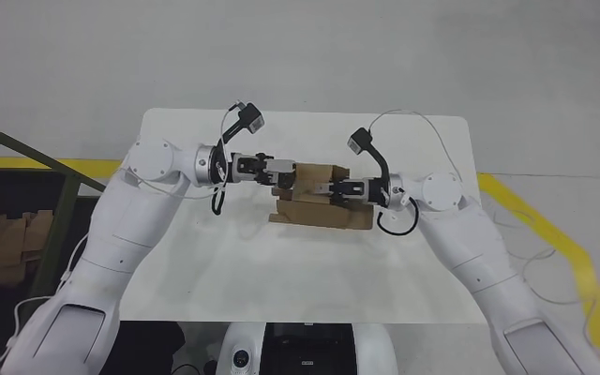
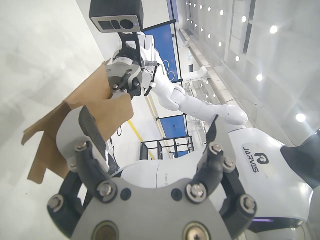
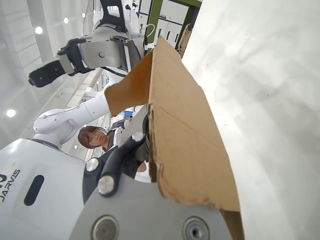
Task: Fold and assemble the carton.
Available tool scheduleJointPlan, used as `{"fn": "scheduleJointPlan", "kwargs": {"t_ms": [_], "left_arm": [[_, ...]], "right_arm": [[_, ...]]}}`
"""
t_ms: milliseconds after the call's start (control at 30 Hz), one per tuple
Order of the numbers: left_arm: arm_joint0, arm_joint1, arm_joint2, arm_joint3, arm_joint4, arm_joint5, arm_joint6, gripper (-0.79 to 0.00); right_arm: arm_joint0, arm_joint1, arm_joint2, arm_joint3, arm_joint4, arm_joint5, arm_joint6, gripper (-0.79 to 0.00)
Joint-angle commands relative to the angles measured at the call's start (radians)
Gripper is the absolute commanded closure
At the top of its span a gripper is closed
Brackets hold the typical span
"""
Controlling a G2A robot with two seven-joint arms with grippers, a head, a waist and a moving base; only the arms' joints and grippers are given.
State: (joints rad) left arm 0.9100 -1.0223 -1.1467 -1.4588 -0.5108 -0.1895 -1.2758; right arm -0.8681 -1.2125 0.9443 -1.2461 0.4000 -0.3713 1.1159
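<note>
Carton (image 1: 319, 208) is held up above the middle of the worktop (image 1: 281, 272), half-folded. Its long axis runs from one side edge toward the other, in line with my two arms, which meet over it.

My right claw (image 1: 325, 190) comes in from the right edge and is clamped on the carton's upper wall. My left claw (image 2: 149, 116) is at the carton's left end with its fingers spread wide. One pad (image 2: 91, 128) lies against the loose end flap (image 2: 112, 116); the other stands free and grips nothing.

I judge that the next move turns on one relation. The end flap stands just in front of the left claw, on the side toward the right arm. That makes the left claw the nearer one. A push along the carton's long axis should fold the end flap inward while the right claw braces the body.

The top view gives the layout and the axis, but the fingers are too small there to read. The left wrist view shows the pad touching the end flap and the right claw's fingers pressed together on the cardboard edge. The right wrist view shows the creased side panel (image 3: 185, 136) up close, covering one of that claw's fingers. I cannot tell from it how deep the grip goes.
</note>
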Motion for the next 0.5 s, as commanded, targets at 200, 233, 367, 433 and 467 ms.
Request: {"fn": "scheduleJointPlan", "kwargs": {"t_ms": [200, 233, 367, 433, 467], "left_arm": [[0.007, 0.005, -0.016, 0.017, 0.028, 0.003, 0.024, -0.785], [0.007, 0.005, -0.016, 0.023, 0.041, 0.000, 0.035, -0.785], [0.004, 0.003, -0.013, 0.047, 0.048, -0.005, 0.058, -0.785], [0.001, 0.002, -0.011, 0.055, 0.049, -0.006, 0.063, -0.785], [-0.001, 0.002, -0.010, 0.057, 0.049, -0.007, 0.064, -0.785]], "right_arm": [[-0.021, 0.006, 0.016, -0.040, -0.001, -0.003, 0.018, 0.000], [-0.024, 0.007, 0.017, -0.043, -0.001, -0.002, 0.020, 0.000], [-0.032, 0.008, 0.017, -0.055, -0.003, -0.002, 0.030, 0.000], [-0.035, 0.008, 0.014, -0.059, -0.004, 0.000, 0.034, 0.000], [-0.036, 0.008, 0.013, -0.061, -0.003, 0.000, 0.035, 0.000]]}}
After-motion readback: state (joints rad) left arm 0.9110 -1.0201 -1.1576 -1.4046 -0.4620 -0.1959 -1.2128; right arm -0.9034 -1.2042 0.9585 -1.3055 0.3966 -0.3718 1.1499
